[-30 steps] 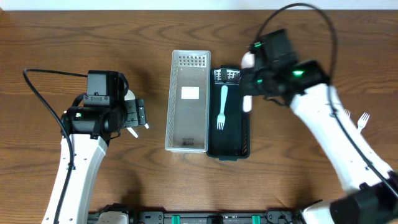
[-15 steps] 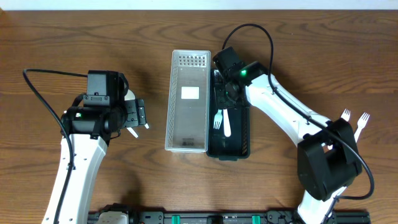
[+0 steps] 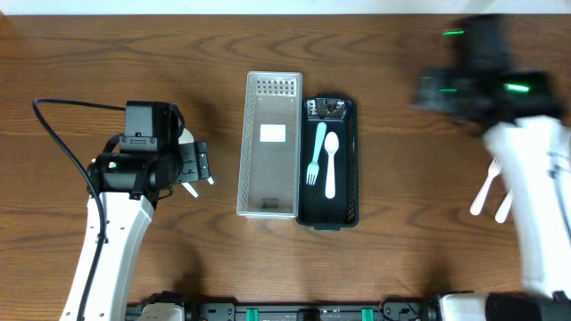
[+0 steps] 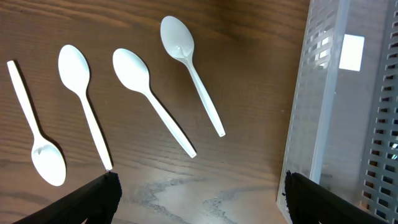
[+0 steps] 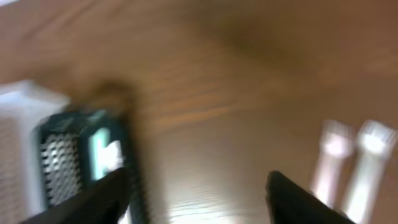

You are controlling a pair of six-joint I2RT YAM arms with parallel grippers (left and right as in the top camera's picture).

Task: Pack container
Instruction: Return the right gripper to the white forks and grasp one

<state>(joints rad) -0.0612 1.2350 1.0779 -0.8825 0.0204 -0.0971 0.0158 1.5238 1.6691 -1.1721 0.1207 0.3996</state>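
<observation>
- Beside the grey tray [image 3: 270, 183], the black container [image 3: 347, 192] holds a fork [image 3: 316, 152] and spoon [image 3: 329, 167] laid lengthwise to fit its narrow well.
- Left gripper [image 4: 200, 186]: I read it parted, empty, above loose spoons [image 4: 152, 102], staged for a pick.
- Right gripper [image 5: 198, 186]: blurred; I read it parted, empty, near spare forks [image 5: 348, 165].

The right arm [image 3: 500, 98] is a smear in the overhead view, and its gripper cannot be made out there. The right wrist view is blurred throughout. The black container [image 5: 81, 155] is a dark streak, and 2 pale utensils [image 5: 348, 165] cannot be told as forks or spoons. The right gripper [image 5: 199, 199] and left gripper [image 4: 199, 199] show only dark tips, cut by the bottom edge. The clear container [image 4: 348, 112] runs off the right edge. From overhead, the left arm [image 3: 134, 169] hides nearly all of the 4 spoons [image 4: 130, 65].
</observation>
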